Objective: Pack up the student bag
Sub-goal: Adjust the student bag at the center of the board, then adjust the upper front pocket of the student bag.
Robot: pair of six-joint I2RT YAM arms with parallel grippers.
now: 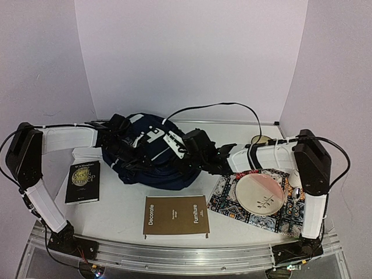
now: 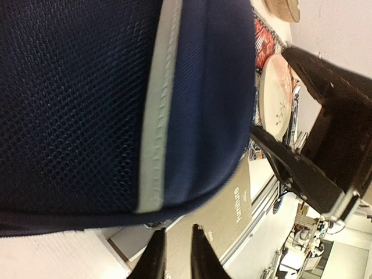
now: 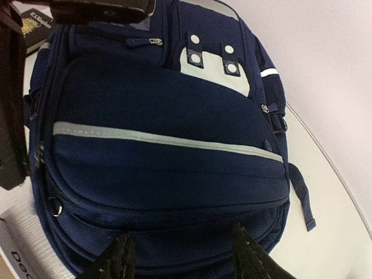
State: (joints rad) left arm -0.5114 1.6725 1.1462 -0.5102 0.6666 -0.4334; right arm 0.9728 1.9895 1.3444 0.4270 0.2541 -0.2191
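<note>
The student bag [image 1: 152,158], dark navy with white trim stripes, lies in the middle of the table. It fills the left wrist view [image 2: 87,99] and the right wrist view [image 3: 157,168]. My left gripper [image 1: 129,150] is at the bag's left side; in its own view [image 2: 175,253] the fingers stand a narrow gap apart with nothing between them, just off the bag's edge. My right gripper [image 1: 185,151] is at the bag's right side; in its own view [image 3: 183,253] it is wide open, with the bag's lower pocket just ahead of the fingers.
A black book [image 1: 82,181] lies left of the bag. A brown "Decorate Furniture" book [image 1: 176,215] lies in front of it and shows in the left wrist view [image 2: 232,209]. A patterned mat [image 1: 229,200] at the right holds a plate [image 1: 260,193] and a spoon [image 1: 296,195].
</note>
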